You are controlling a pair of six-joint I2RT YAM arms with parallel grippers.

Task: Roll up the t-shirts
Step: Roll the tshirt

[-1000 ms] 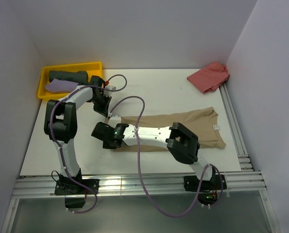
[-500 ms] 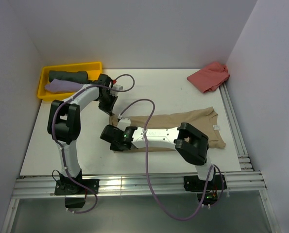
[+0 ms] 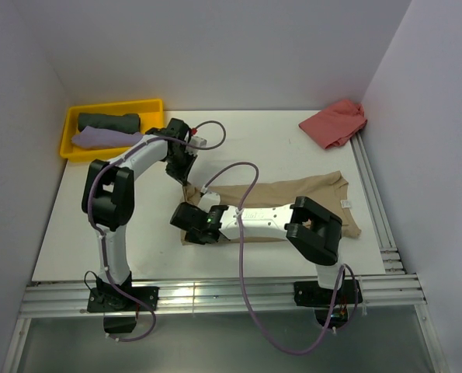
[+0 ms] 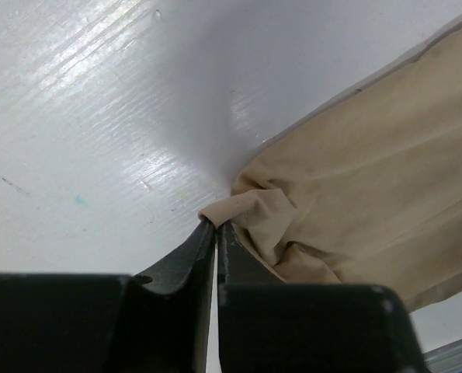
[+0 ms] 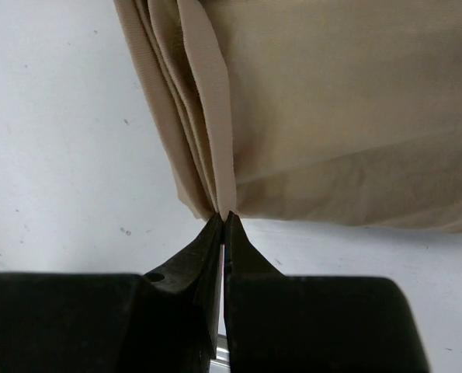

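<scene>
Left gripper (image 4: 216,225) and right gripper (image 5: 224,217) each clamp a hem corner of the folded tee (image 3: 293,193), apparently to start rolling.

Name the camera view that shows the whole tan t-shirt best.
The top external view: the tan t-shirt lies folded lengthwise across the table, partly under the right arm. The left wrist view shows only a bunched corner and a flat stretch; the right wrist view only stacked edge folds and a flat part.

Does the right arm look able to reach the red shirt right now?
Probably not yet: its fingers are shut on the tan shirt. Nothing lies between it and the red shirt, so after letting go the way looks free.
</scene>
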